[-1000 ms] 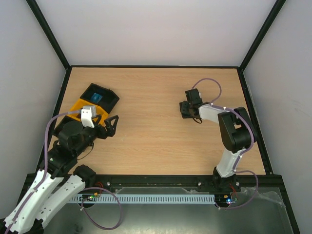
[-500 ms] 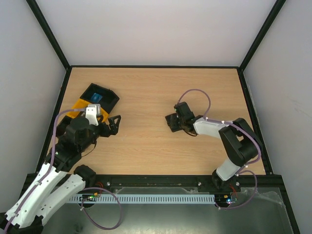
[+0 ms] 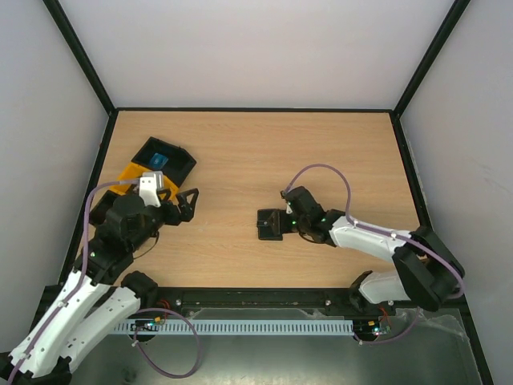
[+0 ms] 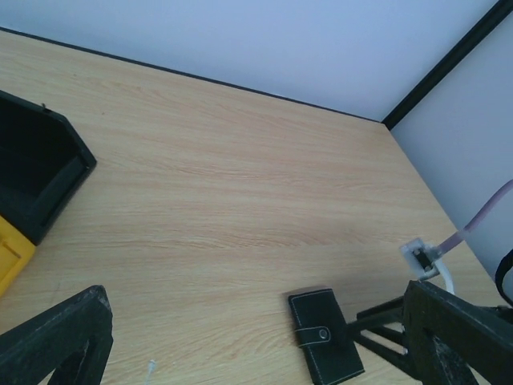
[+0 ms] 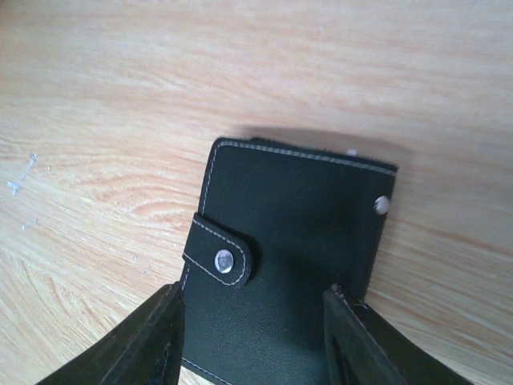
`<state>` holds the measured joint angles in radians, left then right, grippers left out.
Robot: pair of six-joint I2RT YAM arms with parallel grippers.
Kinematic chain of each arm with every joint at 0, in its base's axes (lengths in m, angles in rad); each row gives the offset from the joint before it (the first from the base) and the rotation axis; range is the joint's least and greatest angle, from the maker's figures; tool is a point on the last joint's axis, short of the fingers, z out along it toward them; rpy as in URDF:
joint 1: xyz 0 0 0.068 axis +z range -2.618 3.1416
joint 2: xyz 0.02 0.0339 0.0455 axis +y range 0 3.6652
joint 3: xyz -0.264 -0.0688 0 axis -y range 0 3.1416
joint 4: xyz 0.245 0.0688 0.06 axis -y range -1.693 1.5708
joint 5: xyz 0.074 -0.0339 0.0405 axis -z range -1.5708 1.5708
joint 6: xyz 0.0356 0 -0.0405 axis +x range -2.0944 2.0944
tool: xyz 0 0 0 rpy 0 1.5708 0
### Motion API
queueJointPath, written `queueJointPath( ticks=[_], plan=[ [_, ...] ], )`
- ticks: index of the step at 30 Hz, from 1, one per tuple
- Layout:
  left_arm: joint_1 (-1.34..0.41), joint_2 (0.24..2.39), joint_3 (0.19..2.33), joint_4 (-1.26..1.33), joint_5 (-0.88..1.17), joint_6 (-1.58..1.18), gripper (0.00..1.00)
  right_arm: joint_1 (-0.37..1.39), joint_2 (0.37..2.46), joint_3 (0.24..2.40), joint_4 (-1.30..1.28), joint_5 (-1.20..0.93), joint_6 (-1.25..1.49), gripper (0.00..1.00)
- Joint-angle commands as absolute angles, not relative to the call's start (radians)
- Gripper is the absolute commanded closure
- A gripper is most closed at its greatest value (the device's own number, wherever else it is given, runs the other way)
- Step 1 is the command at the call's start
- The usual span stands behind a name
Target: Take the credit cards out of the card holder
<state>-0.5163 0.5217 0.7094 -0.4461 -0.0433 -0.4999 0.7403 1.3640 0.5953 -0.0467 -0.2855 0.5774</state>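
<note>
The card holder (image 3: 264, 224) is a flat black wallet, closed with its tab snapped. My right gripper (image 3: 279, 225) is shut on it across its width, low over the middle of the table. In the right wrist view its fingers (image 5: 164, 341) press both long edges of the card holder (image 5: 288, 241). The left wrist view shows the card holder (image 4: 325, 335) at lower right. One small blue credit card (image 3: 157, 160) lies in the black tray; any cards inside the holder are hidden. My left gripper (image 3: 183, 204) stands open and empty beside the trays, far left of the holder.
A black tray (image 3: 180, 164) and a yellow tray (image 3: 128, 173) sit at the far left, just behind the left gripper. The black tray's corner (image 4: 36, 172) and the yellow tray's edge (image 4: 10, 257) show in the left wrist view. Black frame rails edge the table.
My right arm has carried the card holder leftward and nearer the front, from right of centre to the middle. The left gripper stayed about where it was, still open.
</note>
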Motion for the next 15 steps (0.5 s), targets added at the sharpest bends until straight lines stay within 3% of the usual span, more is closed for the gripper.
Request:
queueJointPath(
  ticks=[1,15],
  plan=[
    [-0.514,0.553,0.665,-0.371,0.050,-0.576,0.02,0.718,1.308,0.623,-0.134,-0.154,0.597,0.55],
    [-0.559,0.908,0.533,-0.005,0.237,-0.671,0.24,0.638,1.375,0.429,0.288,-0.358,0.855,0.59]
  ],
)
